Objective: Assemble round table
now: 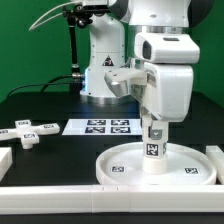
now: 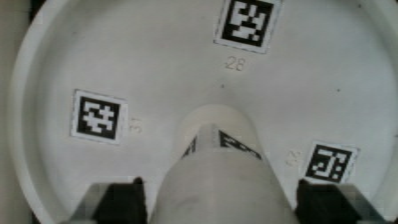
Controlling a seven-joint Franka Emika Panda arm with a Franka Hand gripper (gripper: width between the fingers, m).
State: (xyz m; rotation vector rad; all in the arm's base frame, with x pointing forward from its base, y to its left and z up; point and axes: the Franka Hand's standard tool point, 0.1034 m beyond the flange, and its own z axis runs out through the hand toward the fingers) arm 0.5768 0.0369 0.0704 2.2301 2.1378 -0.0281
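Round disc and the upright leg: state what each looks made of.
The round disc looks like white moulded plastic with a matte finish: even colour and a smooth raised rim. The leg seems the same white plastic, smooth-sided. Its finish is unclear in the blurred wrist view.

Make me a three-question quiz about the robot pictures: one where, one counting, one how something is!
1. The leg is: A. lying flat; B. upright in the gripper; C. snapped.
2. Square tags showing on the round disc in the wrist view: A. one; B. three; C. six.
3. The cross-shaped foot piece is: A. in the gripper; B. on the round disc; C. on the table, at the exterior view's left.
Answers: B, it stands clamped over the round disc; B, three surround the leg; C, it lies apart from the round disc.
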